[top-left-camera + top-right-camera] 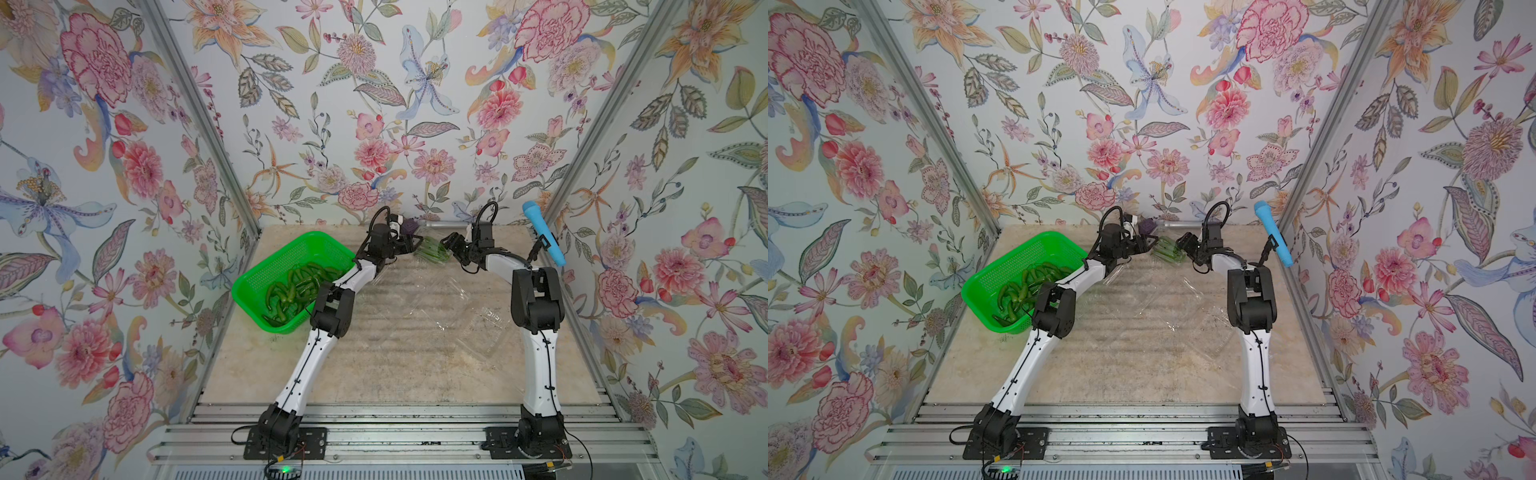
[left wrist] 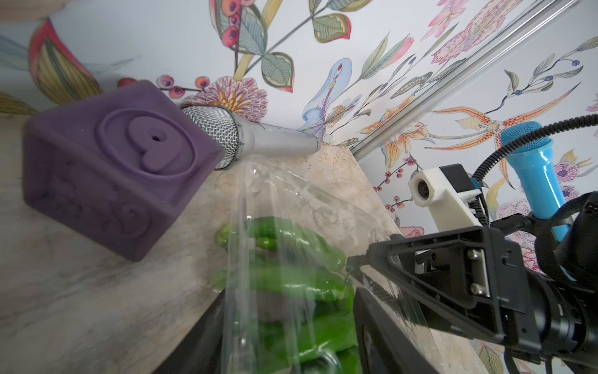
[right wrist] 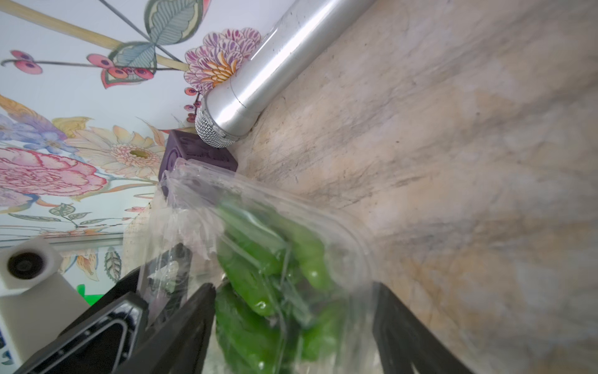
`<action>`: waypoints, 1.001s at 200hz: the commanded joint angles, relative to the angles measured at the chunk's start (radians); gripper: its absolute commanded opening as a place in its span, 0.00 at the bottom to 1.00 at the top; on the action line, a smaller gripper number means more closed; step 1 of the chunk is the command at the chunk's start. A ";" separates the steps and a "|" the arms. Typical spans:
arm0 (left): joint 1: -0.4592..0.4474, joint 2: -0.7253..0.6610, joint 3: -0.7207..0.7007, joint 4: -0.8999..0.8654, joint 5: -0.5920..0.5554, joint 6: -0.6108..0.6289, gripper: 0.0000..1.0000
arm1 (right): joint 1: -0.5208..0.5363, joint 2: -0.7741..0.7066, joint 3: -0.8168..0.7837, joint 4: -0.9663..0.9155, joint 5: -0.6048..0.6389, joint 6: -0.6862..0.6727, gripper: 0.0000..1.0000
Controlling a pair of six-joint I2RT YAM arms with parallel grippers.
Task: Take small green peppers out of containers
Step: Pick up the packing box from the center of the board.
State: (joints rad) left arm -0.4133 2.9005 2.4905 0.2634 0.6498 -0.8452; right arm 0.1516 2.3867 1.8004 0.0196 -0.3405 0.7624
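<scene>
- Your right gripper (image 1: 448, 245) has its jaws spread wide, one on each side of the full container (image 1: 432, 251). The fingers sit against the clear walls, but I cannot tell if they squeeze.
- Your left gripper (image 1: 411, 245) meets the same box from the opposite side. Its jaws are part-open with clear plastic between them, probably the lid flap. Pinched or only straddled: cannot tell.
- Likely reason for two arms: a thin clamshell flexes and slides, so one side steadies the body while the other works the lid.
- That container sits just beside the purple block (image 2: 110, 168), on the side nearer the arm bases. It is packed with peppers (image 3: 259, 268).
- The silver microphone (image 2: 259, 139) lies with its head right against the block, along the back wall. It is close to the box, so mind it when you lift or tip.
- The green basket (image 1: 286, 251) is well apart from the block, toward your left. Peppers are piled in it too, so it reads as the drop spot.
- Empty containers (image 1: 436, 303) lie open on the table (image 1: 374, 365), well apart from the block toward the arm bases.
- Judgement: this looks like the last full box, so the task is mostly done.
- The blue microphone (image 1: 544, 239) leans well apart from the block, on your right. It is not involved.
</scene>
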 commanded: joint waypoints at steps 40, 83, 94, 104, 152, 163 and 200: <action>0.007 -0.079 -0.088 0.043 0.060 0.028 0.35 | 0.019 0.021 0.032 0.029 -0.104 -0.004 0.55; 0.008 -0.157 -0.150 0.017 0.075 0.066 0.23 | 0.032 0.013 0.041 0.041 -0.147 -0.009 0.29; 0.007 -0.185 -0.180 0.024 0.076 0.072 0.23 | 0.037 0.007 0.038 0.042 -0.147 -0.015 0.25; 0.007 -0.206 -0.198 0.017 0.073 0.076 0.22 | 0.041 0.001 0.037 0.042 -0.148 -0.018 0.22; 0.006 -0.318 -0.286 -0.032 0.092 0.108 0.22 | 0.055 -0.072 0.014 0.040 -0.170 -0.030 0.12; 0.006 -0.351 -0.320 -0.022 0.096 0.102 0.22 | 0.060 -0.090 0.006 0.037 -0.177 -0.035 0.11; 0.005 -0.448 -0.411 -0.016 0.113 0.075 0.23 | 0.069 -0.172 -0.054 0.052 -0.191 -0.033 0.08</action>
State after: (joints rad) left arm -0.3790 2.5610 2.1170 0.2207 0.6697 -0.7666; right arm 0.1768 2.3108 1.7844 0.0399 -0.4683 0.7551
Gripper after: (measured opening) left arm 0.225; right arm 0.141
